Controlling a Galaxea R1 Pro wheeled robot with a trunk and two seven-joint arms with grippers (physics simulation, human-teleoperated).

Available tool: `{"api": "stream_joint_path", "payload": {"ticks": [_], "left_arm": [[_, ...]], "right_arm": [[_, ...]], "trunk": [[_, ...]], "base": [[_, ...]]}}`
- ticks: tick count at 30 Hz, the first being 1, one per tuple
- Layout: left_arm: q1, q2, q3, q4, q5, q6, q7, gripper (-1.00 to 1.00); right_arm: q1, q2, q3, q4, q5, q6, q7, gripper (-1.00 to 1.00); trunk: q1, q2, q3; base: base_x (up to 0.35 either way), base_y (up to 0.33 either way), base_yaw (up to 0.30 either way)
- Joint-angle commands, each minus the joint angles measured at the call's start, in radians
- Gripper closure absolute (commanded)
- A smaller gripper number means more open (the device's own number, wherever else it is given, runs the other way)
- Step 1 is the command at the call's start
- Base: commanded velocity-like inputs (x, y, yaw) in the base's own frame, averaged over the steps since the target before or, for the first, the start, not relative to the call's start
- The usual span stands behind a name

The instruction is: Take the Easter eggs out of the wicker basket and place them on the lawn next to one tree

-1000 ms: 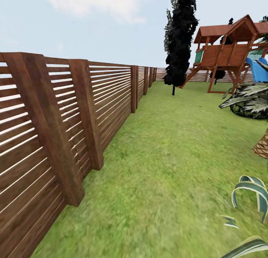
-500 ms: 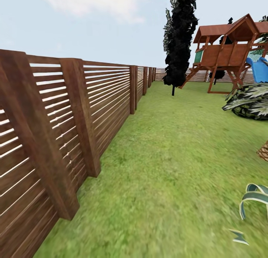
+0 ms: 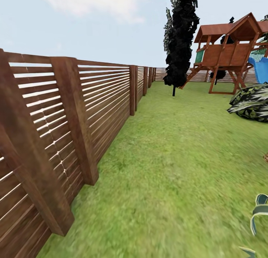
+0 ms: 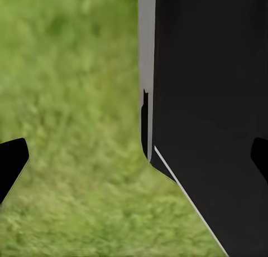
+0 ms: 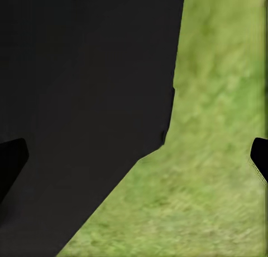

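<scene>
Open lawn (image 3: pixel 175 157) runs ahead between slatted fence (image 3: pixel 74 112) on the left and bush (image 3: pixel 251 103) on the right toward cypress (image 3: pixel 180 38) and playhouse (image 3: pixel 230 49); wrist views add spread-apart fingertips of left tool (image 4: pixel 134 156) and right tool (image 5: pixel 134 156), grasping nothing, over grass.

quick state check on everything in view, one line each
left tool: open, empty, over grass
right tool: open, empty, over grass
lawn: bare here, no eggs lying on it
wooden fence: upright, unbroken along the lawn's left
dark cypress: upright
playhouse: standing on the lawn
</scene>
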Motion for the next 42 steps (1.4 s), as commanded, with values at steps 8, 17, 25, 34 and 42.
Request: {"api": "stream_joint_path", "payload": {"ticks": [8,17,25,34,42], "left_arm": [[0.001,0.000,0.000,-0.002,-0.001,0.001,-0.001,-1.00],[0.001,0.000,0.000,-0.002,-0.001,-0.001,-0.001,-1.00],[0.001,0.000,0.000,-0.002,-0.001,-0.001,0.000,-1.00],[0.001,0.000,0.000,-0.002,-0.001,-0.001,0.000,-1.00],[0.001,0.000,0.000,-0.002,-0.001,-0.001,0.000,-1.00]], "right_arm": [[-0.001,-0.001,0.000,0.001,0.004,-0.002,0.000,-1.00],[-0.001,0.000,0.000,0.001,0.004,-0.002,0.000,-1.00],[0.000,0.000,0.000,0.001,0.004,-0.002,0.006,-1.00],[-0.001,-0.001,0.000,0.001,0.004,-0.002,0.002,-1.00],[0.000,0.000,0.000,0.001,0.004,-0.002,0.000,-1.00]], "trunk": [[0.001,0.000,0.000],[0.001,0.000,0.000],[0.001,0.000,0.000],[0.001,0.000,0.000],[0.001,0.000,0.000]], "base": [[0.334,0.000,0.000],[0.334,0.000,-0.003],[0.334,0.000,-0.220],[0.334,0.000,-0.047],[0.334,0.000,-0.001]]}}
